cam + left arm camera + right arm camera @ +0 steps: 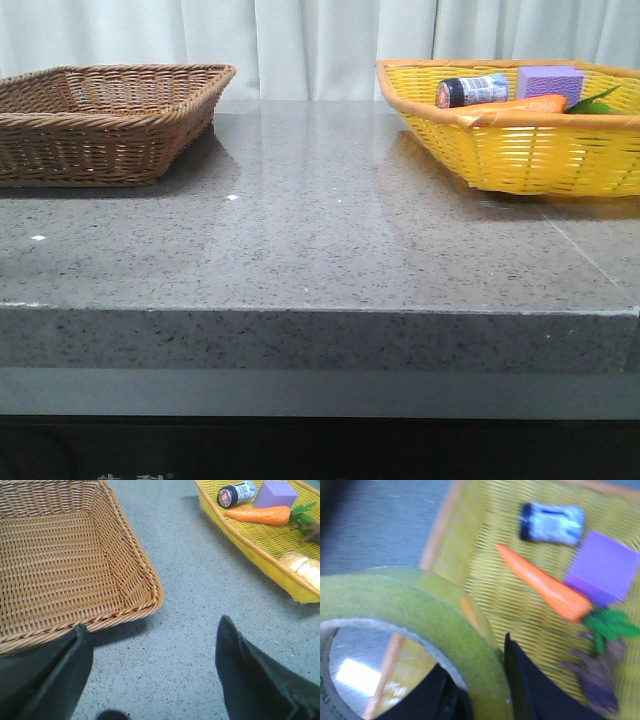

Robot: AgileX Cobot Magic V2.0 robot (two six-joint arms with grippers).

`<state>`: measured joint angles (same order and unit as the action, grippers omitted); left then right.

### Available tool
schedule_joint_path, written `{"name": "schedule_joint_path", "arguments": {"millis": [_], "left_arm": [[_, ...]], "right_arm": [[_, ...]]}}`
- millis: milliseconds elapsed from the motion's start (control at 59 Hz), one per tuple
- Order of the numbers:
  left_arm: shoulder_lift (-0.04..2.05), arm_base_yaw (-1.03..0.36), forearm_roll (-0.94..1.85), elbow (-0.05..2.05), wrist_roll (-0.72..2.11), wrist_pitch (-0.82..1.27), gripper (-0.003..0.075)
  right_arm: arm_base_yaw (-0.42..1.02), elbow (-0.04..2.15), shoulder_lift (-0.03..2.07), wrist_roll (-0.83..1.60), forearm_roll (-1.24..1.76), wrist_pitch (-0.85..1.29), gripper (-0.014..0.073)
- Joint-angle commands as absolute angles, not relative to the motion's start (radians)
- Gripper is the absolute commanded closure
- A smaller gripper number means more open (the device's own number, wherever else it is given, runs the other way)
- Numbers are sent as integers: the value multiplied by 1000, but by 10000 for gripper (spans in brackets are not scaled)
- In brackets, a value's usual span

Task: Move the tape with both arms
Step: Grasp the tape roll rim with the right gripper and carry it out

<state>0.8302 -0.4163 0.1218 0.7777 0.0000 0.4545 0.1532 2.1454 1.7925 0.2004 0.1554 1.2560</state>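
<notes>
1. Pale curtains hang behind a speckled grey stone table, seen from the front with no arm in view.
2. On its left side sits a shallow brown wicker basket; on the right, a yellow woven plastic basket with an orange rim.
3. Inside the yellow basket lie a small dark bottle with a blue label, a purple block and an orange toy carrot with green leaves, the carrot lying diagonally below the other two in the right wrist view.
4. From the left wrist camera, the left gripper hangs released over bare tabletop just beside the brown basket's near corner, its two black fingers spread wide apart with nothing between them.
5. From the right wrist camera, blurred, the wide roll of translucent yellow packing tape fills the foreground above the yellow basket's edge, its white core carrying green print.
6. The right gripper grasps the tape: one black finger presses the roll's outer face and another dark part sits inside the ring.
</notes>
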Motion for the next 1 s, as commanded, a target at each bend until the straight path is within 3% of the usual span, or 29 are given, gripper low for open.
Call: {"name": "schedule_joint_path", "arguments": {"millis": [0, 491, 982], "left_arm": [[827, -426, 136, 811, 0, 382, 209], [827, -426, 132, 811, 0, 382, 209], [827, -426, 132, 811, 0, 382, 209]], "right_arm": [[213, 2178, 1722, 280, 218, 1231, 434], [524, 2176, 1838, 745, 239, 1331, 434], [596, 2166, 2046, 770, 74, 1331, 434]]}}
